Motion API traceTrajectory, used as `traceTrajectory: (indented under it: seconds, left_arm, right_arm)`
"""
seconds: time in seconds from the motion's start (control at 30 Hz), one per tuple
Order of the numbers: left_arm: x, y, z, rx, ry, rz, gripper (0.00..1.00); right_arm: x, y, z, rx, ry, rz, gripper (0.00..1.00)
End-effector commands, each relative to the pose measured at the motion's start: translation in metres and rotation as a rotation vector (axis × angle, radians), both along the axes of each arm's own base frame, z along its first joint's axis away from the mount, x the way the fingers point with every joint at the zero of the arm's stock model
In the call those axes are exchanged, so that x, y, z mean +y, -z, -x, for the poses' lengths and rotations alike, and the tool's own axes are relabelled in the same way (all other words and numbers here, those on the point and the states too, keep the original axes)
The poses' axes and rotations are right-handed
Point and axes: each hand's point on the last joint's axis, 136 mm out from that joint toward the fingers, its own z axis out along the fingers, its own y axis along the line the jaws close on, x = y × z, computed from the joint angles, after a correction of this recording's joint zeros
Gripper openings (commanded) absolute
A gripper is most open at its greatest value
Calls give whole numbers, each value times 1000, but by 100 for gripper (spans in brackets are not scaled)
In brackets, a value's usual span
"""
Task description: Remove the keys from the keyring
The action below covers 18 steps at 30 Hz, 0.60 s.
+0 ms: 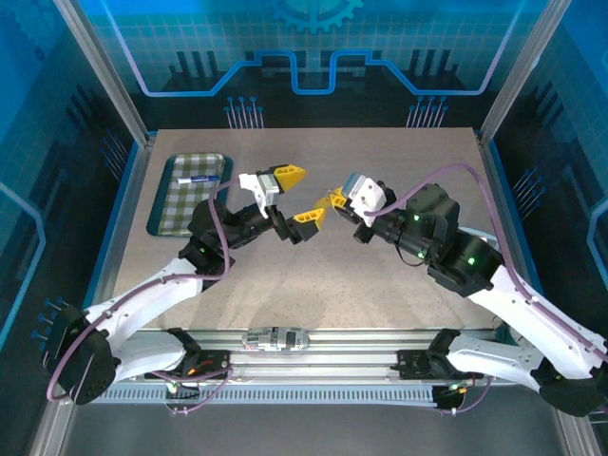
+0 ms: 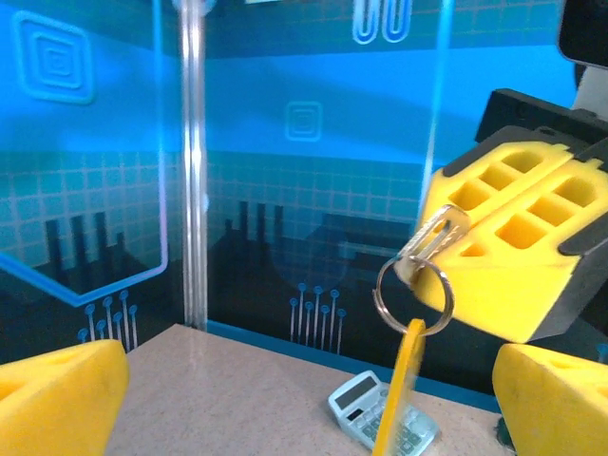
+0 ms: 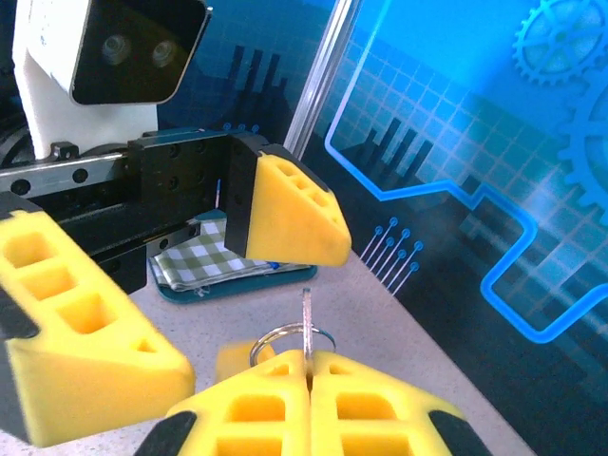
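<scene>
My right gripper [image 3: 309, 369] is shut on a small silver key [image 3: 307, 321], whose blade sticks up out of the pinched yellow fingertips. The keyring hangs from that key in the air: a thin metal ring [image 2: 377, 296] carrying a yellow-orange tag [image 2: 407, 380]. My left gripper [image 2: 309, 385] stands wide open right in front of it, one finger on each side, touching nothing. In the top view the left gripper [image 1: 306, 196] and right gripper [image 1: 334, 200] face each other above the middle of the table. The ring [image 3: 274, 335] and tag [image 3: 236, 361] sit just left of the right fingertips.
A teal tray [image 1: 155, 215] with a checked cloth and a pen lies at the back left. A pale blue calculator [image 2: 366, 407] rests on the table below and beyond the hanging tag. Blue walls and metal posts close in the table.
</scene>
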Motion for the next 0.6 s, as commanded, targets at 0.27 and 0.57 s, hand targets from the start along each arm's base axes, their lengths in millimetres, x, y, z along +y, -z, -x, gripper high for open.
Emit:
traceTrajectory:
  seconds: [0.27, 0.57]
  left_arm:
    - [22, -10, -27, 52, 61, 18, 92]
    - [-7, 19, -16, -61, 94, -109, 97]
  right_arm:
    - [-2, 3, -18, 174, -50, -90, 0]
    - [2, 2, -22, 266, -115, -146, 0]
